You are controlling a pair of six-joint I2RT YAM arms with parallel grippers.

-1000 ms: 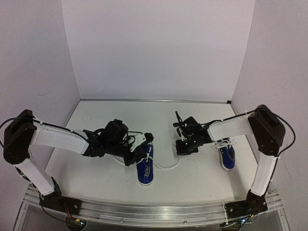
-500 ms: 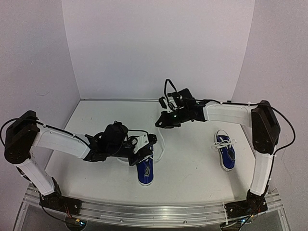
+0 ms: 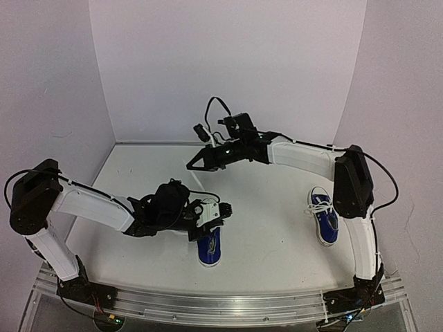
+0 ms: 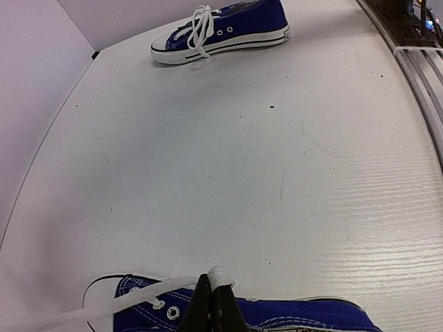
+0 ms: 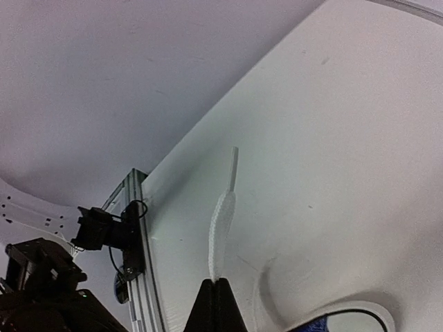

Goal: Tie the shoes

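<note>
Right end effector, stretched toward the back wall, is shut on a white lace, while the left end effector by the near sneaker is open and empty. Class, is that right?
No. The left end effector is not open and empty: the left wrist view shows it shut on the white lace of the blue sneaker. The right end effector does pinch a lace strand.

Counter (image 3: 277, 256): white, faintly scuffed, spread before me.
Walls (image 3: 228, 69): plain pale lilac, closing my counter's far edge and both sides.
Rail (image 3: 228, 309): aluminium, along the near edge.
</note>
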